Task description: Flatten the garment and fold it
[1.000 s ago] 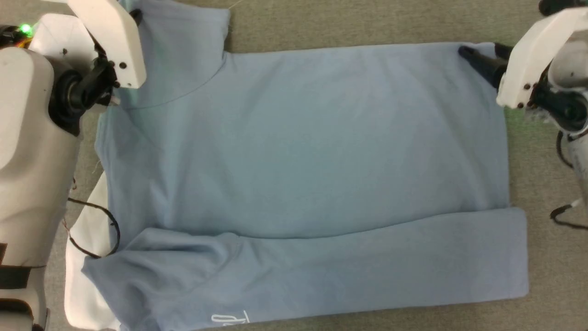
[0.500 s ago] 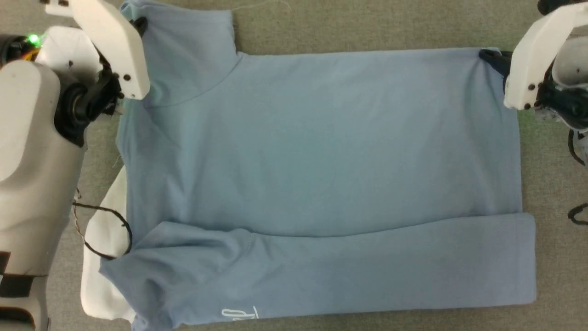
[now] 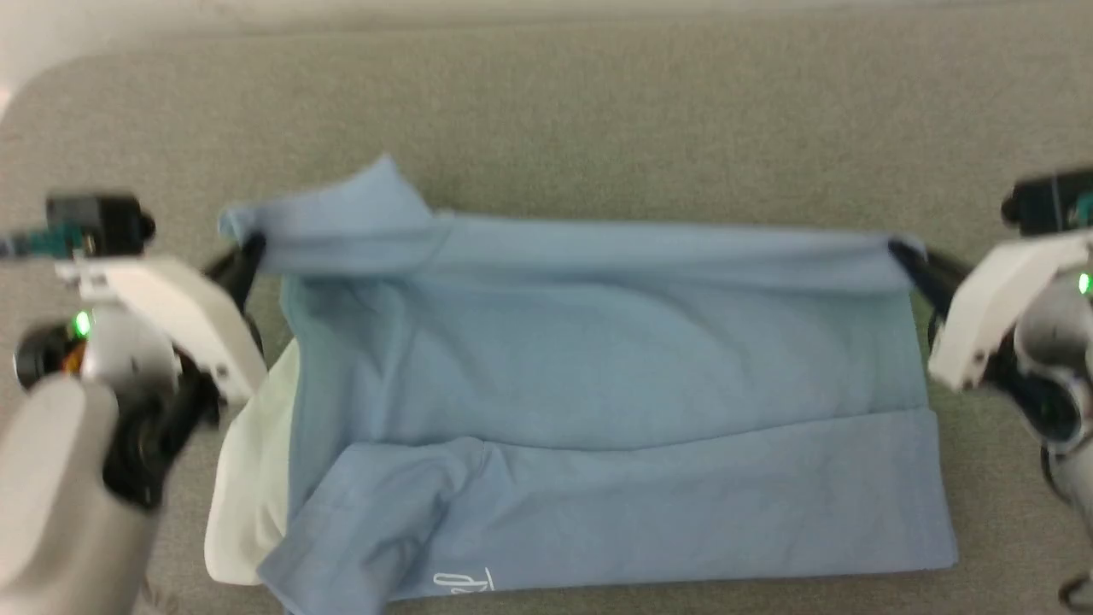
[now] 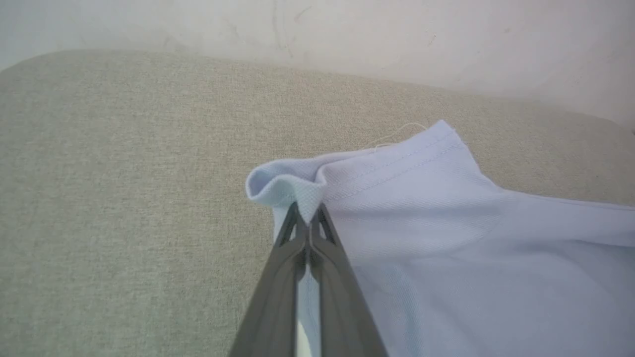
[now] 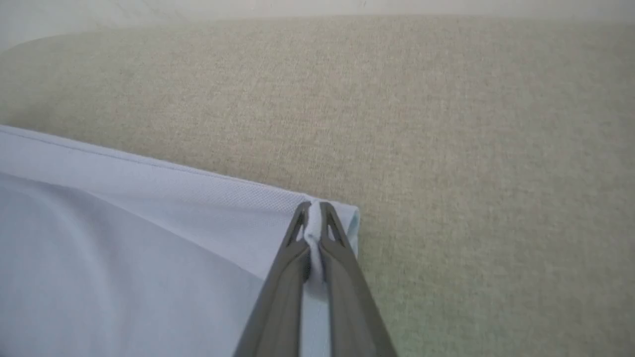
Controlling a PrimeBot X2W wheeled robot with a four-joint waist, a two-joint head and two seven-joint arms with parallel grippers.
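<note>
The garment (image 3: 598, 410) is a light blue shirt lying across the grey-beige table, its near strip folded over, a white script logo (image 3: 465, 583) near the front edge and the white collar (image 3: 248, 478) at the lower left. My left gripper (image 3: 248, 252) is shut on the far left sleeve edge (image 4: 297, 191). My right gripper (image 3: 898, 252) is shut on the far right hem corner (image 5: 317, 218). The far edge between them is lifted off the table and stretched taut.
Grey-beige fabric table surface (image 3: 598, 111) extends beyond the garment to a pale wall at the far edge (image 4: 397, 39). A rounded table corner (image 3: 51, 85) shows at the far left. My pale forearms stand at both sides of the shirt.
The right gripper closed on the hem corner. Both grippers have raised the far edge of the garment off the table. The head camera has shifted, showing more of the table beyond.
</note>
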